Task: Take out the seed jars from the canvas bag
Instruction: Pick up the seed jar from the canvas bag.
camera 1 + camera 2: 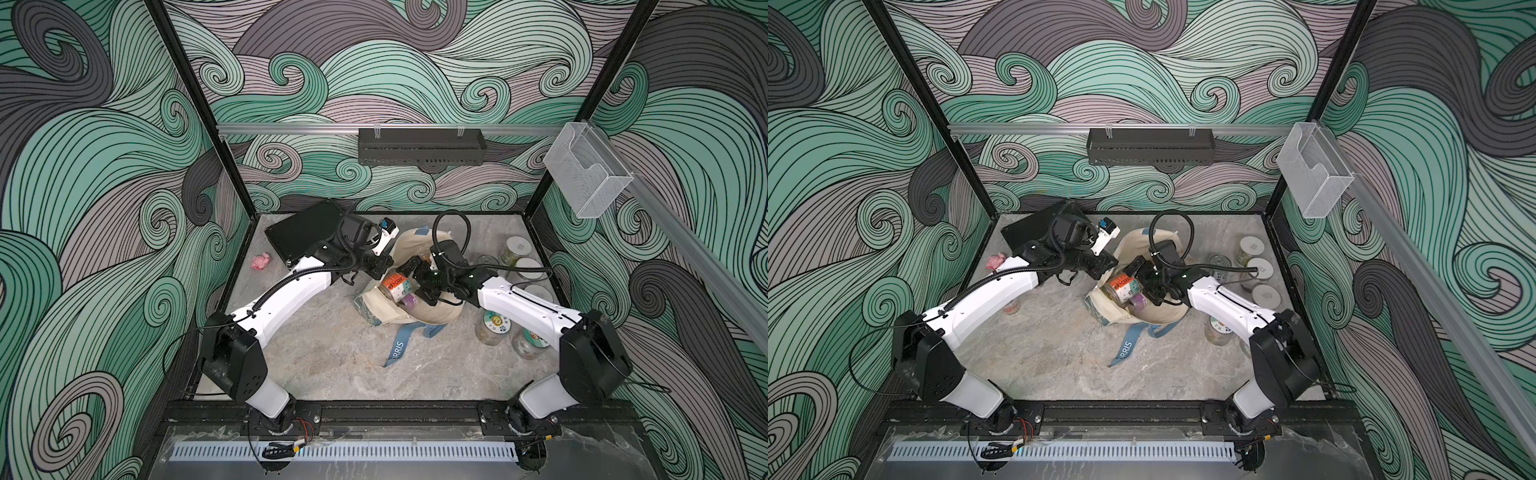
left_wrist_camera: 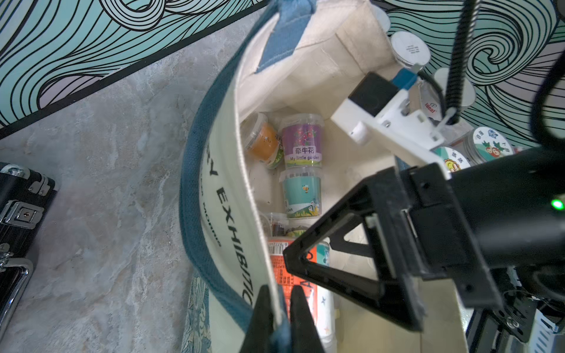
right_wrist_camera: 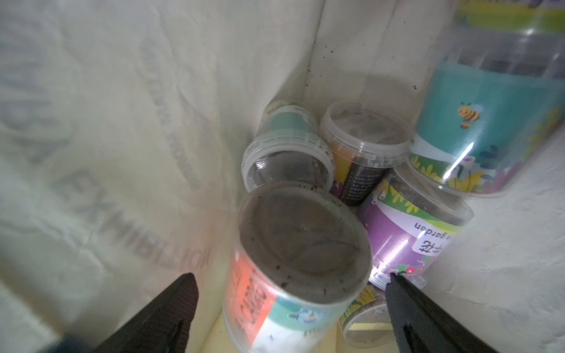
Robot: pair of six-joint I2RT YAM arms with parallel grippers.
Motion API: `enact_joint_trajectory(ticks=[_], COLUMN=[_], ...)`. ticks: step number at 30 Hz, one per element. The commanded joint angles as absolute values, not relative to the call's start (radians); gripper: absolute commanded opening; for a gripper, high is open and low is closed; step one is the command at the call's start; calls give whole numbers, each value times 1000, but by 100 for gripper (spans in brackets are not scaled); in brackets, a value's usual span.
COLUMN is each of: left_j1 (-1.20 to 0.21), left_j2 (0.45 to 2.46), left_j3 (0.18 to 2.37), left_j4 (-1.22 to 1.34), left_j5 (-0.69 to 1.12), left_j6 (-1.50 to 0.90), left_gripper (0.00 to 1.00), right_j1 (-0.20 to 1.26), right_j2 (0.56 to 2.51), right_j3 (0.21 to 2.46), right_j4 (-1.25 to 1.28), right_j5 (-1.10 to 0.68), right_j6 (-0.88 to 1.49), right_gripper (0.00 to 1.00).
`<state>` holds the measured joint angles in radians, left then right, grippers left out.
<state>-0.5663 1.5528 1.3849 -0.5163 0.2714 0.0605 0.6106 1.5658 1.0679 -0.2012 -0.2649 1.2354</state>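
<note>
Now my left gripper (image 2: 280, 305) pinches the woven canvas bag (image 2: 321, 76); right gripper (image 3: 290, 275) angles inside, fingers wide astride a clear cylindrical jar (image 3: 302, 238).

Both top views: high up, look down on whole table (image 1: 332, 361), far off. Wrist views: very close, look into bag (image 2: 305, 76); both share jars (image 3: 302, 244) inside.
</note>
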Motion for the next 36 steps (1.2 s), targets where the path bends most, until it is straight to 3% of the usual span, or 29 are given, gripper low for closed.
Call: enact_joint_trajectory(ticks=[1,10,12,17,30,33,36], left_j1=[-572,-572,-572,-572,-537,-521,-504], left_j2=[1532,1520,1514,1504,1498,1507,1518], left_j3=[1389,1388,1387,1385,1367,1367,1376], left_j4=[-515,-515,-513,-509,-468,-462,-462], left_j5=[279,279,275,262,241,238,244], left_j6=[74,72,73,71,24,4,-18], left_gripper=[4,4,4,4,4,7,18], right_j1=[628,657,657,657,556,509,461], right_j2=[1612,1740,1734,1650,1400,1332,1269], right_j3=[1070,1091,1075,1041,974,954,942], right_j4=[-137,-54,-30,-41,-113,-128,-137], right_j5=[-247,-243,-231,-170,-113,-125,-157], right_j6=[1335,1465,1481,1469,1398,1387,1381], right_gripper=[99,99,93,79,74,73,73])
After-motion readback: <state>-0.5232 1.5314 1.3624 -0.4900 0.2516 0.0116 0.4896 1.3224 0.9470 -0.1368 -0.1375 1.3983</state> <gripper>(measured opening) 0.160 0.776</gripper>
